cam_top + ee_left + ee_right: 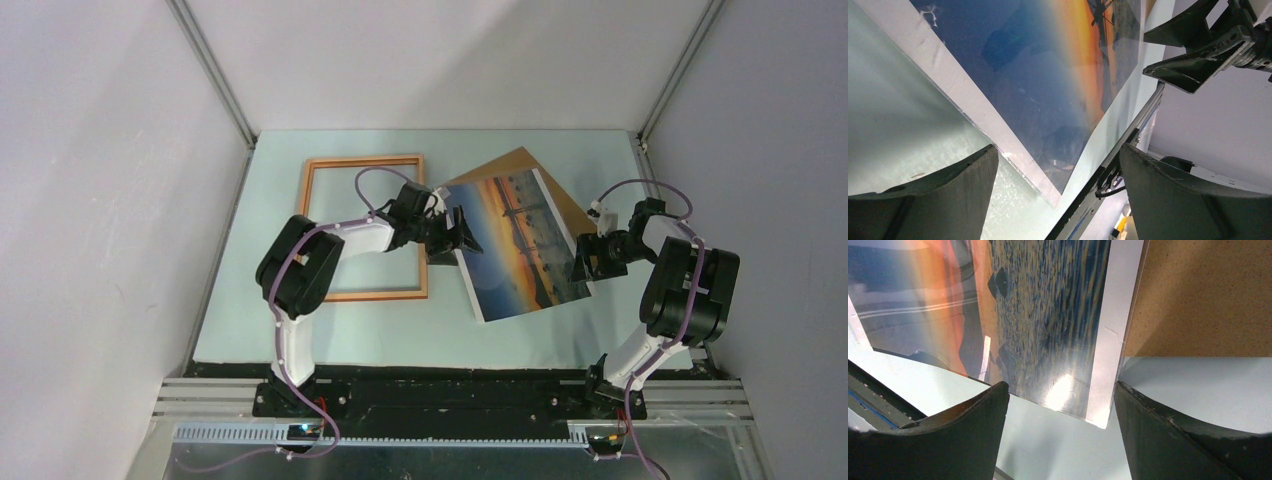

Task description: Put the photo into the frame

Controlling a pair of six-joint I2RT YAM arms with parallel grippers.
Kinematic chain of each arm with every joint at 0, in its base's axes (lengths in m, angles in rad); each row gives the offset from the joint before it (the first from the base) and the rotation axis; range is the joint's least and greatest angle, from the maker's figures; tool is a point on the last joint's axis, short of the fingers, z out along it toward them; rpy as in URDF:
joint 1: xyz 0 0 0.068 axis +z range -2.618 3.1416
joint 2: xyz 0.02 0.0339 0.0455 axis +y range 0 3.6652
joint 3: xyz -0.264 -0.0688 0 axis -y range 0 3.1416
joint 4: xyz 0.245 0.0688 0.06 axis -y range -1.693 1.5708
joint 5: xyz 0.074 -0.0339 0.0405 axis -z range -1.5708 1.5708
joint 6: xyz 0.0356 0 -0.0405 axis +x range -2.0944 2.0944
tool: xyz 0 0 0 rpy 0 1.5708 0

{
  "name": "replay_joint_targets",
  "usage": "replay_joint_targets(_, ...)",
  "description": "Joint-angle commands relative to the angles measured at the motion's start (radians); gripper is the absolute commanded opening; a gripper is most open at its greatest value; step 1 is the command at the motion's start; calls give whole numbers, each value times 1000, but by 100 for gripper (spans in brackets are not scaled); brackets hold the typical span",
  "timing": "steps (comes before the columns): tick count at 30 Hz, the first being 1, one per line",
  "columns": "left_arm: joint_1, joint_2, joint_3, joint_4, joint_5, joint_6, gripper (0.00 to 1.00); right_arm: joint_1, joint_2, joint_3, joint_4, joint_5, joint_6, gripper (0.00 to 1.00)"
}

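1. Photo [515, 245]: sunset print, orange sky over blue water, thin white border. It lay picture side up on the desk [350, 340], turned askew, just right of the frame [362, 160] and wholly outside it.
2. Backing board [515, 160]: plain brown sheet beneath the photo's far part. Its far corner and right edge showed past the print.
3. Frame: thin orange-brown wooden rectangle, flat on the left half of the desk. The left arm [300, 265] crossed over its right rail and hid part of it.
4. Left hand [462, 235]: spread wide at the photo's left edge. In its own wrist view, a white-bordered corner of the print lay ahead between the two fingers [948, 195], not pinched.
5. Right hand [580, 258]: spread wide at the photo's near right corner. In its own wrist view, that corner lay ahead between the fingers [958, 435], not pinched, with the backing board beyond it.
6. Desk: pale blue-green surface carrying all items listed.
7. Right arm [690, 290]: folded at the desk's right side.
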Motion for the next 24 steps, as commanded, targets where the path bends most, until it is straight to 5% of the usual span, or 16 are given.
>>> replay_joint_targets(1, -15, -76, 23, 93, 79, -33, 93, 14, -10, -10, -22, -65, 2, 81)
replay_joint_targets(14, -14, -76, 32, 81, 75, -18, 94, 15, -7, -9, -20, -62, 4, 80)
replay_joint_targets(24, -30, -53, 110, -99, -17, 84, 95, 18, -7, -10, -19, -60, 5, 80)
